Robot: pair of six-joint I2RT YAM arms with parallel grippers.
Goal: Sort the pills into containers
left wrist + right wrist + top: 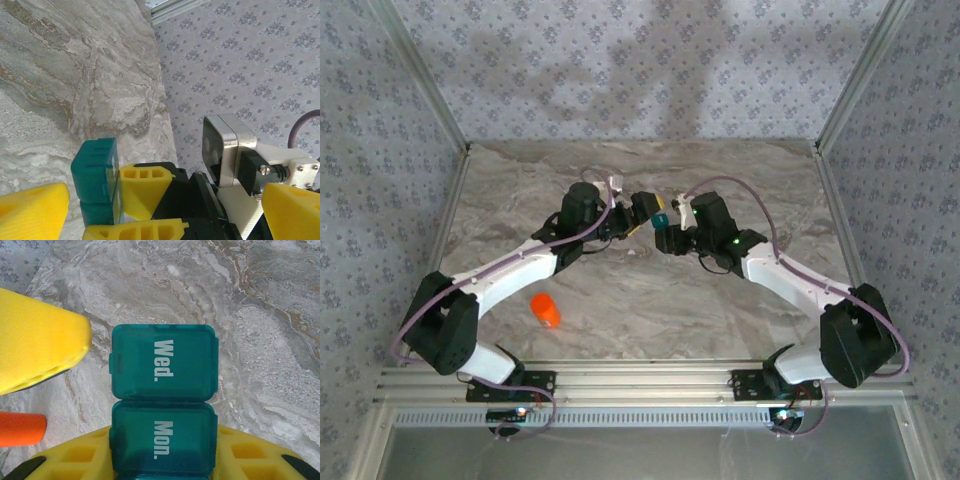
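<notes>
**Pill organiser held up for lid access**

The right gripper (666,226) is clamped on one end of the teal pill organiser (162,370), which appears to be raised above the marble tabletop (620,290) near its centre. The "Wed." and "Mon." lids face up, and both are closed, so what is inside cannot be seen. The left gripper (640,212) stands with its jaws fully apart, one yellow finger (40,347) just beside the "Wed." lid. This hold probably steadies the case so that the free gripper can work a lid. The orange bottle (545,310) lies on the tabletop, well apart, near the left arm.
</notes>
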